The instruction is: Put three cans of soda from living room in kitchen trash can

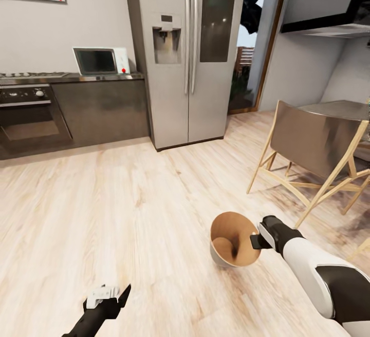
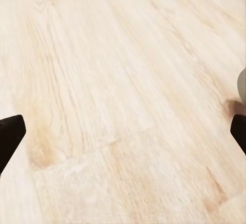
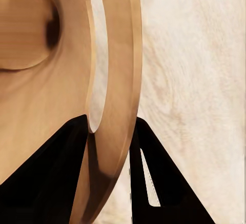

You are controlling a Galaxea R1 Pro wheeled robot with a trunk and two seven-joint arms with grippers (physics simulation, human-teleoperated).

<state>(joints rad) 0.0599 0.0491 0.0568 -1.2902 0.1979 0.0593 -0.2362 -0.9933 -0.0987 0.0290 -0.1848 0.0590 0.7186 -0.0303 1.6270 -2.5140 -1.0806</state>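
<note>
I am in the kitchen, facing the steel fridge (image 1: 187,54). The tash can (image 1: 232,238), a round bucket with a pale outer wall and a coppery inside (image 3: 36,85), tilts just above the wooden floor at my lower right. My right gripper (image 1: 255,241) is shut on its rim (image 3: 119,80), one finger inside and one outside. Nothing but bare brown wall and a dark shadow shows inside it. My left gripper (image 1: 114,296) hangs open low over the bare floor (image 2: 123,80) to the left of the bucket. The cans of soda are out of view.
Dark grey cabinets (image 1: 100,111) with an oven (image 1: 28,113) and a white-framed microwave (image 1: 100,61) line the far wall left of the fridge. A wooden folding chair (image 1: 313,157) and a table (image 1: 341,108) stand to the right. A doorway (image 1: 252,44) opens beyond the fridge.
</note>
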